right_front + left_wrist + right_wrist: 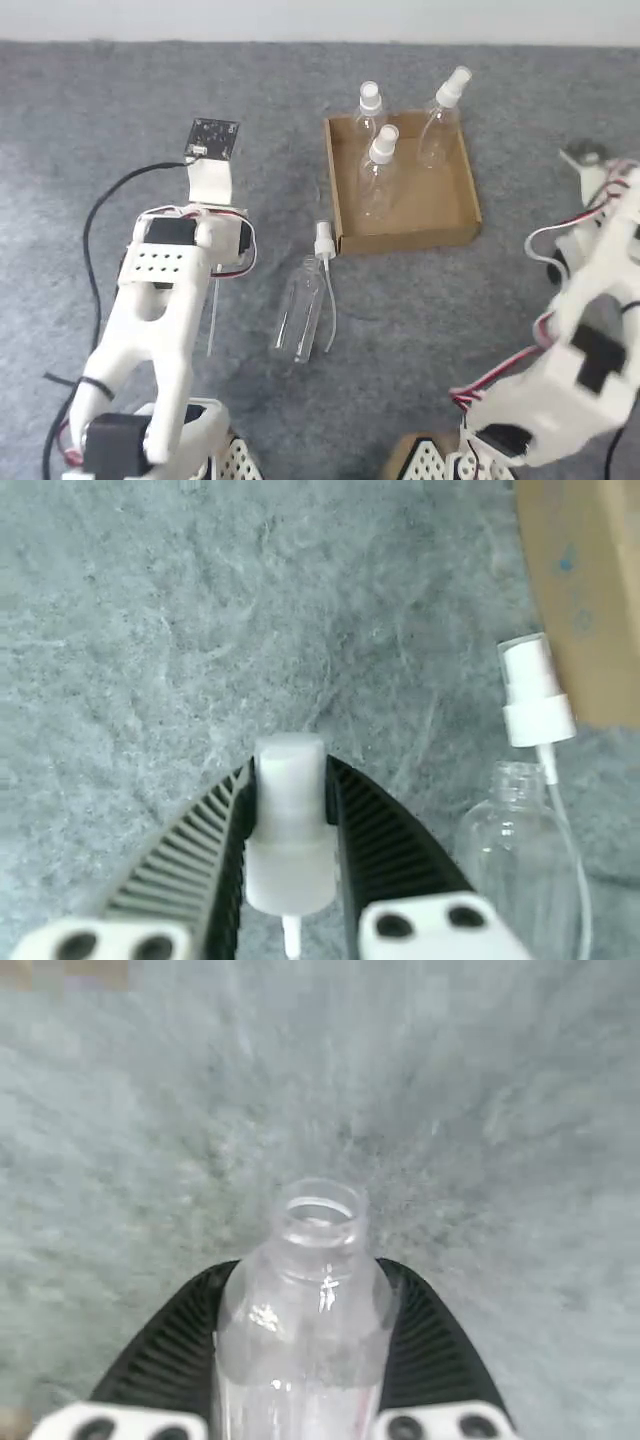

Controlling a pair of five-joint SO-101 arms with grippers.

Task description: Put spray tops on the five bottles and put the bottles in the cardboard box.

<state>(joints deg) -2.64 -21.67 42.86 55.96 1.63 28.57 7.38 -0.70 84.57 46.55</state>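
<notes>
The high camera looks steeply down on the grey counter (100,90), with the arm bases at 6 o'clock and the cardboard box (400,238) toward 1 o'clock. The left wrist camera sits close behind the left pincer (290,780), which grips a spray top (290,860), and faces the counter. It shares the lying bottle (520,860) and the box corner with the high view. The right wrist camera sits likewise behind the right pincer (310,1275) and its gripped bottle (305,1350).

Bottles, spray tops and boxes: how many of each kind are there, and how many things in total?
Cardboard box: 1
Bottles: 5, three boxed, one lying on the carpet, one in the right gripper
Spray tops: 5, three fitted, one loose, one in the left gripper
Total: 11
</notes>
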